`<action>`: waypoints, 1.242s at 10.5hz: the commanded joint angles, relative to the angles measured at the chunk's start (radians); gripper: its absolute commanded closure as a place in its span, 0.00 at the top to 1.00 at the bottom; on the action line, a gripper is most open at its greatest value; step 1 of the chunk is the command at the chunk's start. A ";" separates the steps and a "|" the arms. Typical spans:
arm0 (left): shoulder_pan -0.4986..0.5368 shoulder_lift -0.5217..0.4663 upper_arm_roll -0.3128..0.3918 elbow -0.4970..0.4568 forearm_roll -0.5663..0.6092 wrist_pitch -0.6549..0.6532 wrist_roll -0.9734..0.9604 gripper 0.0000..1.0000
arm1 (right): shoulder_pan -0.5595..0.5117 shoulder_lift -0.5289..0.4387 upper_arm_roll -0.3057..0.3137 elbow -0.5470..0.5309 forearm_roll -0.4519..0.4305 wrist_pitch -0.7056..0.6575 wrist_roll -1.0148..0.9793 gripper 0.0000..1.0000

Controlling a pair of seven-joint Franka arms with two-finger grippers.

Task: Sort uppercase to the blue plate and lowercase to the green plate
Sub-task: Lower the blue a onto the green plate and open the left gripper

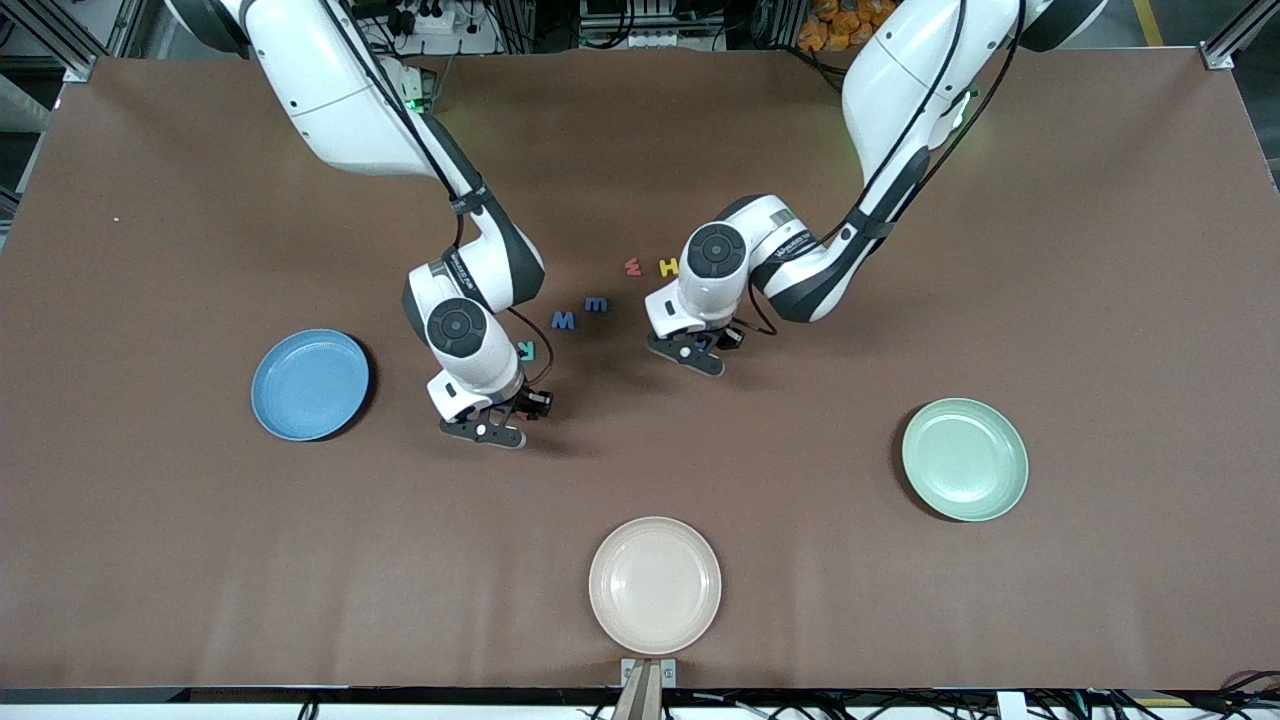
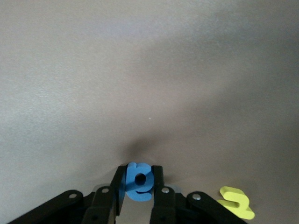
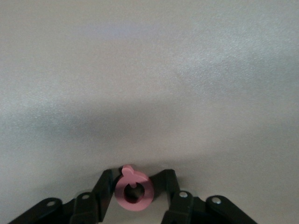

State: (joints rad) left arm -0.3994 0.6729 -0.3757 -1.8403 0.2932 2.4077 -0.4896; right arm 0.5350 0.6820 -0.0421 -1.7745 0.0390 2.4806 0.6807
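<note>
My left gripper (image 2: 138, 181) is shut on a blue rounded lowercase letter (image 2: 139, 183), low over the table's middle (image 1: 688, 352). A yellow hooked lowercase letter (image 2: 236, 203) lies on the cloth right beside it. My right gripper (image 3: 135, 189) is open, and a pink Q (image 3: 134, 191) sits between its fingers (image 3: 106, 185), down at the table (image 1: 483, 430). In the front view both held-area letters are hidden under the hands. Red w (image 1: 633, 267), yellow H (image 1: 668, 267), blue m (image 1: 596, 304), blue W (image 1: 563, 320) and teal R (image 1: 527, 350) lie between the arms. The blue plate (image 1: 310, 385) and the green plate (image 1: 965, 459) hold nothing.
A cream plate (image 1: 655, 585) sits near the table's edge closest to the front camera, midway between the two ends. The brown cloth (image 1: 200, 560) covers the whole table.
</note>
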 commanded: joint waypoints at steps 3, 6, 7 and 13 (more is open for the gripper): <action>0.158 -0.162 -0.006 0.004 0.034 -0.166 0.032 0.00 | -0.018 -0.007 0.027 -0.019 0.019 -0.002 -0.039 0.39; 0.321 -0.177 -0.006 0.058 0.020 -0.171 0.146 0.00 | -0.018 -0.007 0.027 -0.017 0.019 -0.003 -0.039 0.36; 0.377 -0.171 -0.006 0.078 0.018 -0.171 0.178 0.00 | -0.020 -0.007 0.027 -0.017 0.019 -0.003 -0.041 0.35; 0.603 -0.087 0.006 0.140 0.026 -0.171 0.290 0.00 | -0.065 -0.009 0.039 0.055 0.059 -0.170 -0.134 0.32</action>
State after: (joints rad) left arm 0.1521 0.5372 -0.3601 -1.7452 0.3004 2.2492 -0.2510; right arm 0.5035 0.6788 -0.0221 -1.7446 0.0630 2.3623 0.6093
